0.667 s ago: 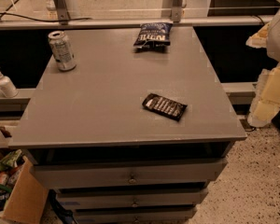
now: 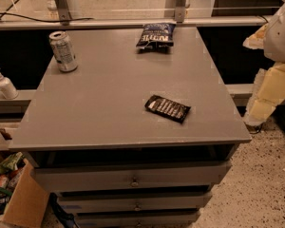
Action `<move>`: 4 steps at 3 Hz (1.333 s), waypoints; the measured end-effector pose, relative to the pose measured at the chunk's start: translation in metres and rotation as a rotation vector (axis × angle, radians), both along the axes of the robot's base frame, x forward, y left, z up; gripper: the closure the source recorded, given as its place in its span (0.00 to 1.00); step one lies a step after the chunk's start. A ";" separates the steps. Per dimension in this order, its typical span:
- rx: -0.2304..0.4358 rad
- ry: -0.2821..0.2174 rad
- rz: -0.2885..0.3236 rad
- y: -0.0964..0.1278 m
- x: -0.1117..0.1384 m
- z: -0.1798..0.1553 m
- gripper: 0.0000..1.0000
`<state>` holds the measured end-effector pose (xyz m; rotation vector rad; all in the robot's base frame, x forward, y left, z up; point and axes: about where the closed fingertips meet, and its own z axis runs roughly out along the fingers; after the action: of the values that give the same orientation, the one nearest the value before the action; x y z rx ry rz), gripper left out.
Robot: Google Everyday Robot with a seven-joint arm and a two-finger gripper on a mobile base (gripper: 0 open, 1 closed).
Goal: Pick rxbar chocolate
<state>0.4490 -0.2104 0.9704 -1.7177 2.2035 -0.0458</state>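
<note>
Rxbar chocolate (image 2: 167, 108): flat on the grey tabletop, right of centre and toward the near edge; dark wrapper with rows of white lettering; long side running from far left to near right; nothing touching it.
Gripper (image 2: 264, 101): pale cream, hanging at the right edge of the view, out past the right side of the table and higher than its top; well apart from the bar; holding nothing that shows.
Grip state: released.
Arm (image 2: 280, 30): rounded white shell above the gripper, at the far right.
Tabletop (image 2: 109, 108): plain grey slab, wider at the near edge as seen here.
Snack bag (image 2: 156, 35): dark blue, puffy, lying at the far edge, a little right of centre; well apart from the bar.
Can (image 2: 63, 51): upright, pale, printed, at the far left corner of the top.
Drawers (image 2: 133, 177): stacked under the top on the near side, grey fronts with small knobs, all shut.
Pump bottle (image 2: 4, 83): white, upright on a lower ledge left of the table.
Cardboard box (image 2: 19, 203): on the floor at the near left, with colourful packets inside.
Floor (image 2: 256, 189): speckled, showing at the near right.
</note>
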 end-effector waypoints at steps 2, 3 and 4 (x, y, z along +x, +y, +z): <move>0.115 0.053 0.124 0.050 0.035 -0.045 0.00; 0.148 0.069 0.198 0.073 0.045 -0.073 0.00; 0.167 0.074 0.257 0.091 0.055 -0.097 0.00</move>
<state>0.5041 -0.1190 0.8734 -1.9163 1.9547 0.2612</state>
